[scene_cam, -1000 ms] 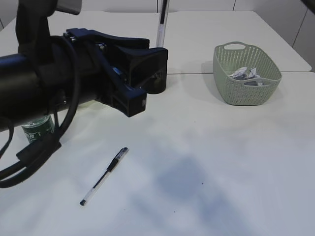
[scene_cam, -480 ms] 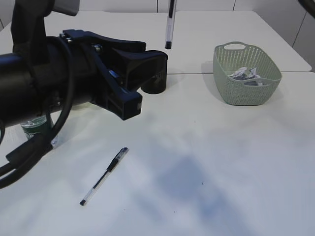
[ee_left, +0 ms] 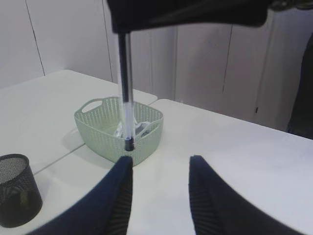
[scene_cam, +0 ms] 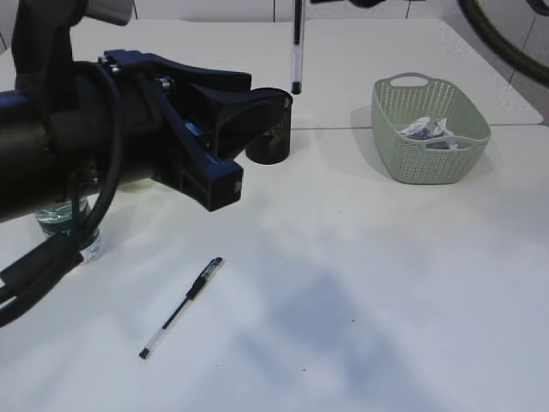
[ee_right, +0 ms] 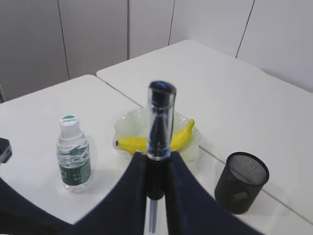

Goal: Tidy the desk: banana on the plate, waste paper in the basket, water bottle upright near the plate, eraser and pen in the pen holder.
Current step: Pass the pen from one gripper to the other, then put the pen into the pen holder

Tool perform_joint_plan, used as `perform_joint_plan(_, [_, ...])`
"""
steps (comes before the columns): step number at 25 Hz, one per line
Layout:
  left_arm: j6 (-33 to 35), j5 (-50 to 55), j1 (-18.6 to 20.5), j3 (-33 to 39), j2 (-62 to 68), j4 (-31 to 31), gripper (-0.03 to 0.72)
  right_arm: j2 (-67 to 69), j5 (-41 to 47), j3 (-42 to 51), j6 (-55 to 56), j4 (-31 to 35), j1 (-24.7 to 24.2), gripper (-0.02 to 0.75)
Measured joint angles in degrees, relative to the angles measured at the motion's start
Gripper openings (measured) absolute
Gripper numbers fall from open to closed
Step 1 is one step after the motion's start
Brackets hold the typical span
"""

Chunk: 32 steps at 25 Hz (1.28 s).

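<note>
Right gripper [ee_right: 155, 169] pinched upright pen [scene_cam: 296, 47] above desk; left gripper [ee_left: 159, 196] jaws spread, holding nothing.

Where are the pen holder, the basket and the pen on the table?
pen holder [ee_right: 241, 182]: right wrist view, on its mesh wall.
basket [scene_cam: 426, 160]: exterior view, on its front wall.
pen on the table [scene_cam: 182, 307]: exterior view, on the middle of its barrel.
</note>
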Motion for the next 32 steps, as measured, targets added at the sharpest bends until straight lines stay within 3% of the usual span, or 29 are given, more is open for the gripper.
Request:
perform_joint_plan(20, [0.92, 4.89, 0.0, 0.0, 0.0, 1.57, 0.279, 8.58, -8.6, 0.0, -0.12, -3.22, -3.61, 0.05])
perform_joint_plan(32, [1.16, 13.8, 6.13, 0.0, -5.91, 1.81, 0.279, 16.5, -17.8, -0.19, -0.12, -3.8, -3.69, 0.05])
